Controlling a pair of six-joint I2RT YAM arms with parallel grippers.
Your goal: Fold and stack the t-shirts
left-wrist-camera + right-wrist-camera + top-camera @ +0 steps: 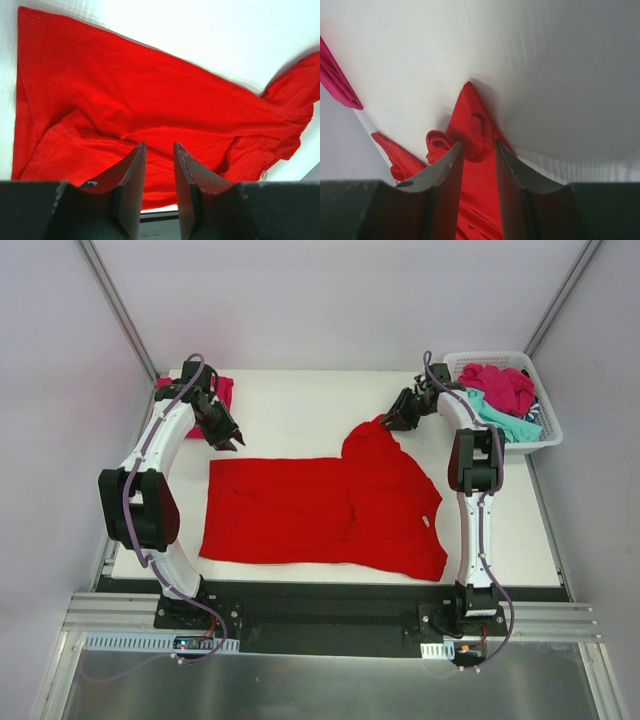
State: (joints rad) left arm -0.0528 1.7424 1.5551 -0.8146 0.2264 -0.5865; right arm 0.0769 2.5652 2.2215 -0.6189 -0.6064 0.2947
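A large bright red cotton t-shirt [300, 510] lies spread front-down across the middle of the white table [300, 410], its hem toward the left edge. Its right part is bunched and drawn up toward the far right corner. There the right gripper [392, 423] holds its parted fingers at a raised fold of the red cloth, not yet closed on it. The left gripper [232, 440] hangs just above the shirt's far left corner, jaws slightly parted with nothing between them. A folded magenta-pink t-shirt [222, 390] sits in the far left corner. A white plastic lattice basket [500, 356] at the far right corner holds a crumpled magenta shirt [500, 385] and a teal shirt [505, 422].
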